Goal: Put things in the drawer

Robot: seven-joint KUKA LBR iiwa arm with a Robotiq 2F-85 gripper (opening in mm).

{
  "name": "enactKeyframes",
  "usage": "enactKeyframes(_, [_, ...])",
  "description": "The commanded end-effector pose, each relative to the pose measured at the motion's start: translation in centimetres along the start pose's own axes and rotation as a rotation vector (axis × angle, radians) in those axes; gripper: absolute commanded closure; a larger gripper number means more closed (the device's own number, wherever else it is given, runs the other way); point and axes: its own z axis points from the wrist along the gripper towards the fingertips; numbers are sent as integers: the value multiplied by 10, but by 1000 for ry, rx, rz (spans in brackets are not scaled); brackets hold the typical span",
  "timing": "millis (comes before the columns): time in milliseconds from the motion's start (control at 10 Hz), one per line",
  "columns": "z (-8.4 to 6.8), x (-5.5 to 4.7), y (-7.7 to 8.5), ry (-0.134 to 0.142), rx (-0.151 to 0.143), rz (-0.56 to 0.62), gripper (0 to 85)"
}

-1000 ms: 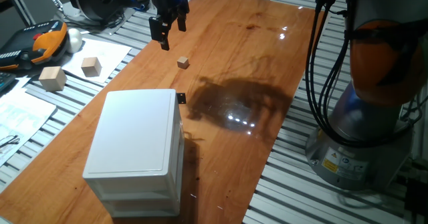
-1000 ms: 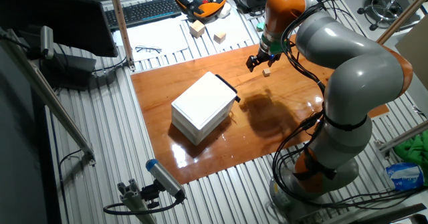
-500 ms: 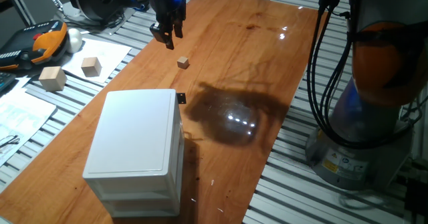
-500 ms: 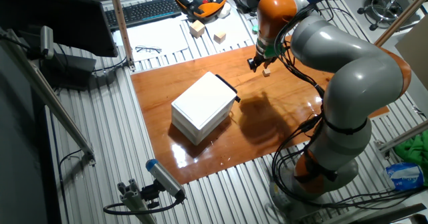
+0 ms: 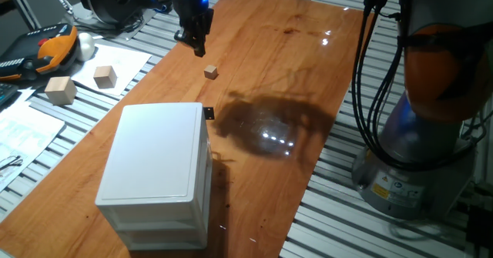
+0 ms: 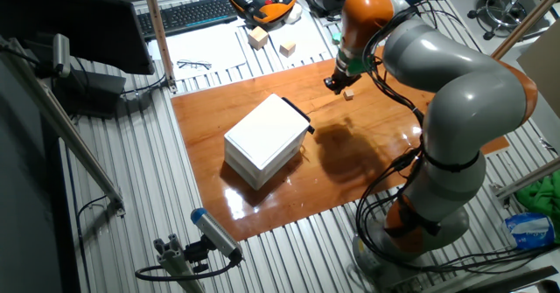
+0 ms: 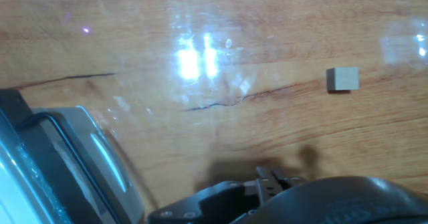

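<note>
The end effector [image 5: 198,45] is seen in the upper left of one fixed view, held above the wooden bench [image 5: 293,81] with its two dark fingers drawn together and nothing between them. In the other fixed view the end effector [image 6: 333,84] appears in the upper middle of the frame, at the end of the orange and grey arm [image 6: 437,74].

The tiny light-tan wooden cube [image 5: 211,72] is found on the bench just below and slightly right of the end effector in the first fixed view, apart from it. In the other fixed view the cube [image 6: 348,93] is seen just right of the fingertips. In the hand view the cube [image 7: 342,79] is shown at the upper right, resting flat on the wood, while dark parts of the hand are blurred along the bottom edge.

The boxy white cabinet [image 5: 158,165] is placed at the lower left of the first fixed view, well apart from the cube. The drawer [image 5: 206,139] forms its top level and is pushed in, with a small black knob [image 5: 209,112] visible at its front edge, on the side facing the cube. In the other fixed view the cabinet [image 6: 262,140] sits in the middle of the frame.

Two larger pale wooden blocks [image 5: 60,90] [image 5: 105,75] are seen off the bench at the left edge, near sheets of paper [image 5: 115,61]. An orange and black handheld controller [image 5: 46,48] lies at the upper left.
</note>
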Motion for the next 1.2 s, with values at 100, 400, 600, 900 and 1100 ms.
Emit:
enactKeyframes(100, [5, 0, 7, -10, -6, -6, 850])
enactKeyframes(400, [2, -3, 21, 0, -3, 20, 850])
enactKeyframes(600, [-2, -8, 26, -11, 47, -52, 850])
enactKeyframes(900, [5, -11, 30, 3, -21, -170, 850])
enactKeyframes(1100, [6, -8, 36, 29, -76, -25, 850])
